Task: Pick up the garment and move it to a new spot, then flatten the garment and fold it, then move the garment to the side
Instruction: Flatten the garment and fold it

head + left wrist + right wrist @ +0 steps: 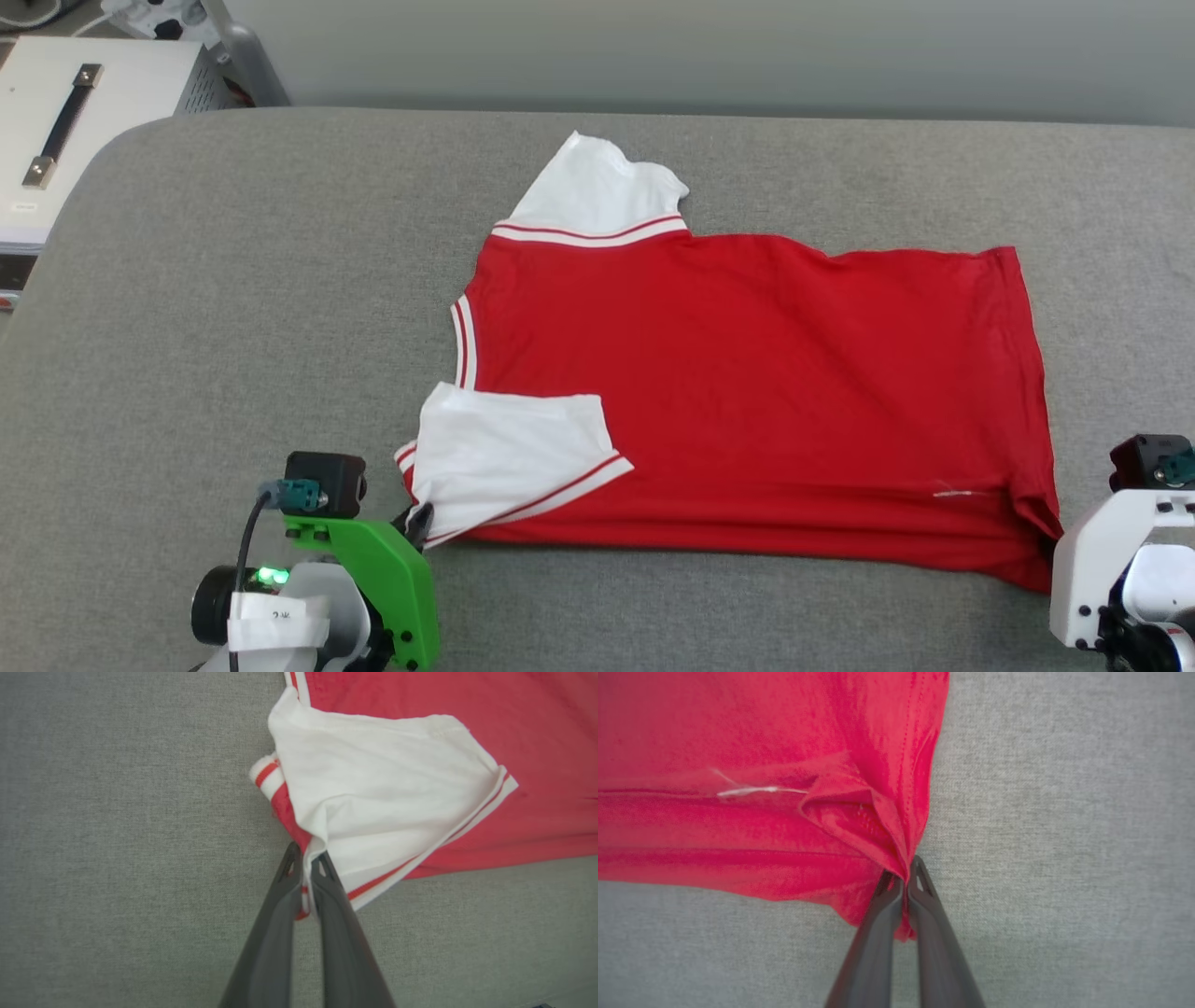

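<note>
so the red jersey T-shirt with white short sleeves (747, 373) is lying spread out, plain red side up, a bit right of the middle of the grey fabric-covered surface (233, 327), collar end to the left, hem to the right. the left claw (306, 856) is pinched tight on the near shoulder corner, right by the folded-in white sleeve (509, 457), and the right claw (906, 868) is clamped on the bunched near hem corner. reads like a drag step to me: I'd pull both corners together toward the near side of the table, keep the near edge taut and level, then let go. that bunched right corner could leave a crease. room-wise there's loads of bare surface to the left and some past the far sleeve (597, 187), less on the right, and a white metal case with black handle (84, 131) sits beyond the far-left corner
</note>
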Robot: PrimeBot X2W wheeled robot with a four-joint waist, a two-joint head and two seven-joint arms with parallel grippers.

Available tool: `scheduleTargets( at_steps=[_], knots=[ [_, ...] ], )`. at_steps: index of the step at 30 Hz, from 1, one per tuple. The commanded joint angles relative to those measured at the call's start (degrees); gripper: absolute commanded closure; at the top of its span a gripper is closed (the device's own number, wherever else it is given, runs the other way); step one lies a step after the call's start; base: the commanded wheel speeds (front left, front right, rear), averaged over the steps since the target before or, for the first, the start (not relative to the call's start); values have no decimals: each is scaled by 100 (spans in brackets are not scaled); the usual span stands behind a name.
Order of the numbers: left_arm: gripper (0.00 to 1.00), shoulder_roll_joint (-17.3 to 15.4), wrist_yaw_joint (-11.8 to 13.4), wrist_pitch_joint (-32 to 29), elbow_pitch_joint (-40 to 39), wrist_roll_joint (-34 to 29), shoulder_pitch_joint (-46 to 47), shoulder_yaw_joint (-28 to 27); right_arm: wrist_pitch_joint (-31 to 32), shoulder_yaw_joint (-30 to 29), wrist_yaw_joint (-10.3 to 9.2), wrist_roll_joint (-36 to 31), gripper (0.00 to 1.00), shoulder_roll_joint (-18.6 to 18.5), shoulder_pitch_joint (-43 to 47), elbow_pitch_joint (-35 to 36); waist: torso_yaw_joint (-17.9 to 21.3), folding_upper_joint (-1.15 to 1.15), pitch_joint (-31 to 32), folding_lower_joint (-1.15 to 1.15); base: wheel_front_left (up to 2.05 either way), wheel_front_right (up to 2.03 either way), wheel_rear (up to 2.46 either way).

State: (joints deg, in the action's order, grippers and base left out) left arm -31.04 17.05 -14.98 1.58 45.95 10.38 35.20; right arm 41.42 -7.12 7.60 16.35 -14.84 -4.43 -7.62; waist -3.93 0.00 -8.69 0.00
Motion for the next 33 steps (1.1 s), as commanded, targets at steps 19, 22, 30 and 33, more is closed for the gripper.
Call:
scheduleTargets(
  at_steps=[19, 22, 30, 33],
  knots=[
    [100, -172, 6, -569, -31, 359, -798, 366, 1140, -226, -11, 659, 100, -379, 1339, 1256, 98, 0, 444, 0, 0, 0, 0],
    [100, -77, -61, -531, 121, 331, -686, 407, 1069, -163, -11, 658, 100, -376, 1301, 1168, 108, 0, 326, 0, 0, 0, 0],
    [100, 121, -242, -446, 569, 307, -410, 466, 740, 121, -11, 600, 100, -323, 1051, 714, 117, 0, 118, 0, 0, 0, 0],
    [100, 138, -298, -465, 715, 303, -353, 499, 620, 195, -11, 608, 100, -323, 981, 563, 122, 0, 88, 0, 0, 0, 0]
  ],
)
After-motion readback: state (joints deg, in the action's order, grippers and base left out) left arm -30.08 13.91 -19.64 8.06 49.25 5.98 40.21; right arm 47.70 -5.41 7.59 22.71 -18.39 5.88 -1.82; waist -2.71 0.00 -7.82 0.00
